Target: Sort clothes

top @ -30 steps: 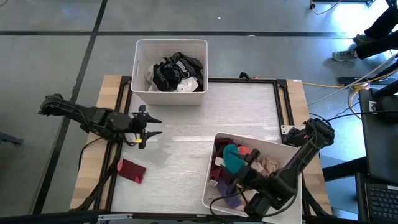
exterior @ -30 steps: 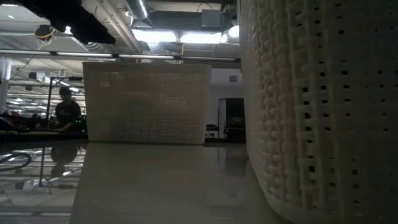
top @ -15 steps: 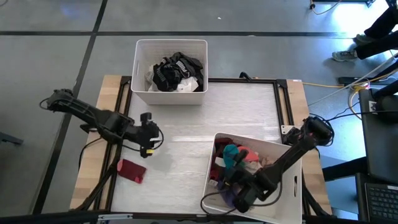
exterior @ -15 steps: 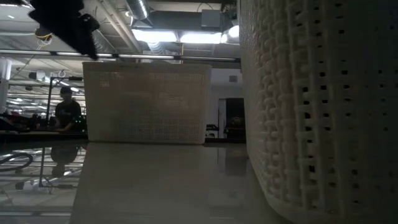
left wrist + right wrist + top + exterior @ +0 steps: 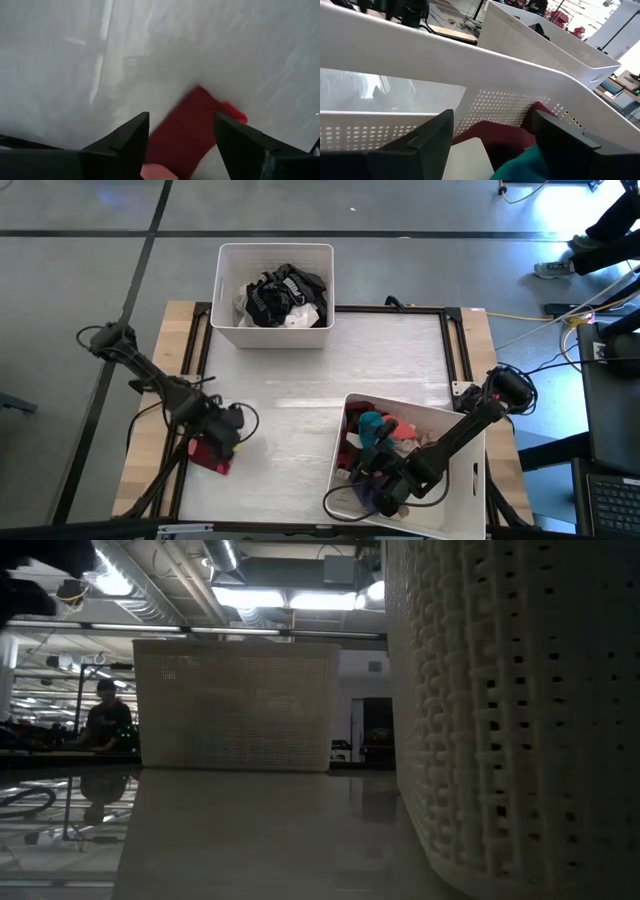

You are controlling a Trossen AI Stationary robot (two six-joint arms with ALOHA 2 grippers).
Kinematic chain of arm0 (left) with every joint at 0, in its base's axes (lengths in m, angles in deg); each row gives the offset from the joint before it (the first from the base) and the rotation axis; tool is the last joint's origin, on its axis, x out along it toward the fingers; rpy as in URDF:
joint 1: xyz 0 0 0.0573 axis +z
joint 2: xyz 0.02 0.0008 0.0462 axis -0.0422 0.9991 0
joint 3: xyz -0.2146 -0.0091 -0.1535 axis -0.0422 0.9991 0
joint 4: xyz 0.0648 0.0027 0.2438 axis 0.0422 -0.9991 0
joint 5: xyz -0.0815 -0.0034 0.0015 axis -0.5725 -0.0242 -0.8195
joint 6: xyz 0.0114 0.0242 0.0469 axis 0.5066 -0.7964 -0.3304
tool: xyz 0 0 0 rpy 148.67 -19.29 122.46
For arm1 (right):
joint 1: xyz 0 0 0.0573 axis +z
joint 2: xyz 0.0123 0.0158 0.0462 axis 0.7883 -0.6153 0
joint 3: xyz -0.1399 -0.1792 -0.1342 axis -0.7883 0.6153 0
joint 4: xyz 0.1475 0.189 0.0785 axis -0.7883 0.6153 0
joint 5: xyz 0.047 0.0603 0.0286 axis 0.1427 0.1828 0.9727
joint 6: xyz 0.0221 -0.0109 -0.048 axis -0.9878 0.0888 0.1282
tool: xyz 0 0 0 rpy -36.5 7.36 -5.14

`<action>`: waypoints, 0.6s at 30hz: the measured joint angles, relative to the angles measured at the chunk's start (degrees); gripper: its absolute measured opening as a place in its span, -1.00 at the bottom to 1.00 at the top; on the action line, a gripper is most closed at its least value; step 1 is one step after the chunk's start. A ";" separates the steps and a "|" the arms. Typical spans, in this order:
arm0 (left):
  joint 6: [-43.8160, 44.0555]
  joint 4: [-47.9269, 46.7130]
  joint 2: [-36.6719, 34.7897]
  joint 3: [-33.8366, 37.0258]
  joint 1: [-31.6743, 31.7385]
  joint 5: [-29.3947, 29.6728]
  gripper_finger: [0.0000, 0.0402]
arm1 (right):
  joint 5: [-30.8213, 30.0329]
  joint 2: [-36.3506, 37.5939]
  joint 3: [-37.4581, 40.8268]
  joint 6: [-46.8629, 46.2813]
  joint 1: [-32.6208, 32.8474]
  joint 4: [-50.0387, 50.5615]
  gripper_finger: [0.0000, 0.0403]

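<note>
Your left tool (image 5: 222,438) sits low over the maroon garment (image 5: 207,455), which lies flat on the table (image 5: 290,400) well apart from both bins, off toward the table's corner on the left arm's side. In the left wrist view the two dark fingers (image 5: 131,140) are spread wide, with the maroon garment (image 5: 192,127) showing between them and nothing gripped; you cannot tell from these views whether the fingertips touch the cloth.

Your right tool (image 5: 385,492) is down inside the near bin (image 5: 465,480), the white bin beside the right arm's base. Its fingers (image 5: 432,137) also stand wide apart in the right wrist view, facing the perforated bin wall (image 5: 485,107), with a maroon piece (image 5: 500,137) and a teal piece (image 5: 530,167) lying just ahead of them. Nothing is held.

That near bin carries the coloured clothes (image 5: 385,435): teal, maroon, pink, purple and beige pieces heaped together. The far bin (image 5: 275,255), at the table's opposite edge, holds the black and white garments (image 5: 280,295).

From the low view you see only the near bin's perforated wall (image 5: 510,720) close up and the far bin (image 5: 235,705) across the table, with a person (image 5: 105,720) in the room behind.
</note>
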 joint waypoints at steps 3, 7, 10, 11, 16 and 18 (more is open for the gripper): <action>3.28 0.24 1.86 0.01 -3.83 -0.06 0.05 | -0.02 0.00 0.00 0.04 0.00 0.32 0.35; 4.35 1.31 5.05 0.02 -9.09 -0.48 0.05 | -0.61 0.00 0.00 1.71 -0.11 0.36 0.35; 4.18 3.74 7.76 0.04 -12.12 -1.06 0.05 | -0.61 0.00 0.00 1.86 -0.11 0.30 0.35; 4.17 4.88 8.64 0.04 -12.94 -1.42 0.05 | -0.61 0.00 0.00 1.86 -0.11 0.32 0.35; 2.04 10.09 12.83 0.04 -15.54 -1.81 0.05 | -0.61 0.00 0.00 1.76 -0.11 0.28 0.35; 1.58 10.89 14.52 0.04 -15.93 -1.81 0.05 | -0.59 0.00 0.00 1.73 -0.11 0.28 0.35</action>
